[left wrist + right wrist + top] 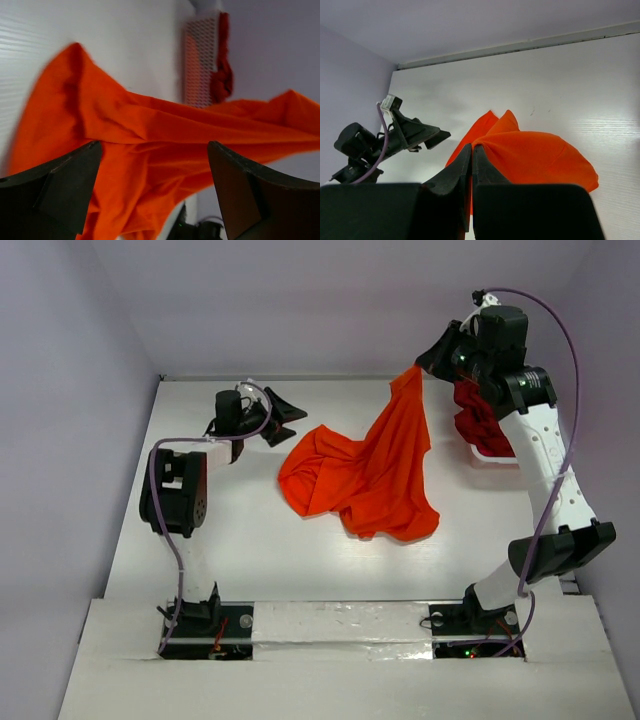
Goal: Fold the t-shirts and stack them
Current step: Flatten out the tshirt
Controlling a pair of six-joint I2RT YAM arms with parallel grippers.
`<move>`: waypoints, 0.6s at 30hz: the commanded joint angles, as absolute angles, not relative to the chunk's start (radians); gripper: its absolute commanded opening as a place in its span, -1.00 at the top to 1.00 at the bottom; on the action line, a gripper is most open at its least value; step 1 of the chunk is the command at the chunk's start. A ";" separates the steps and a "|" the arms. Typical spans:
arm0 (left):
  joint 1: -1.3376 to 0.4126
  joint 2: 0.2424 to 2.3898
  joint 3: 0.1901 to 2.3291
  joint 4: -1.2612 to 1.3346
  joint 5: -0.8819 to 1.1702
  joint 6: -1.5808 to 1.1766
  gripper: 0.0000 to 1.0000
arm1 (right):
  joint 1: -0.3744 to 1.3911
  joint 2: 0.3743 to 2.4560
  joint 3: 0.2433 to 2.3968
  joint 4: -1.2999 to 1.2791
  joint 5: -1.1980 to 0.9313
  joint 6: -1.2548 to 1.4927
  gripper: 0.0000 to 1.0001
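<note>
The bright orange t-shirt (370,470) hangs from my right gripper (424,366), which is shut on one of its edges and holds it up at the back right; its lower part lies crumpled on the table. In the right wrist view the jaws (472,148) pinch the orange cloth (535,157). My left gripper (280,412) is open and empty, low over the table just left of the shirt. Its view looks between both fingers at the orange shirt (150,145). A dark red t-shirt (478,420) lies in the basket behind my right arm.
The white lattice basket (492,454) stands at the right edge of the table, also seen in the left wrist view (199,60). Grey walls close in the table at the back and sides.
</note>
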State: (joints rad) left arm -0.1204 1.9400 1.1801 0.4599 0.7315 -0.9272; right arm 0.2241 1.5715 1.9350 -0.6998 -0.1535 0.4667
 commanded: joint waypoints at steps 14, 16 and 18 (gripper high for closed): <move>-0.207 1.931 1.114 0.773 0.922 -1.103 -0.65 | 0.233 1.566 2.008 -0.664 -0.156 0.451 1.00; -0.207 1.939 1.130 0.712 0.899 -1.053 -0.66 | 0.233 1.566 2.011 -0.667 -0.156 0.448 1.00; -0.207 1.960 1.167 0.593 0.864 -0.970 -0.70 | 0.233 1.563 2.011 -0.666 -0.155 0.448 1.00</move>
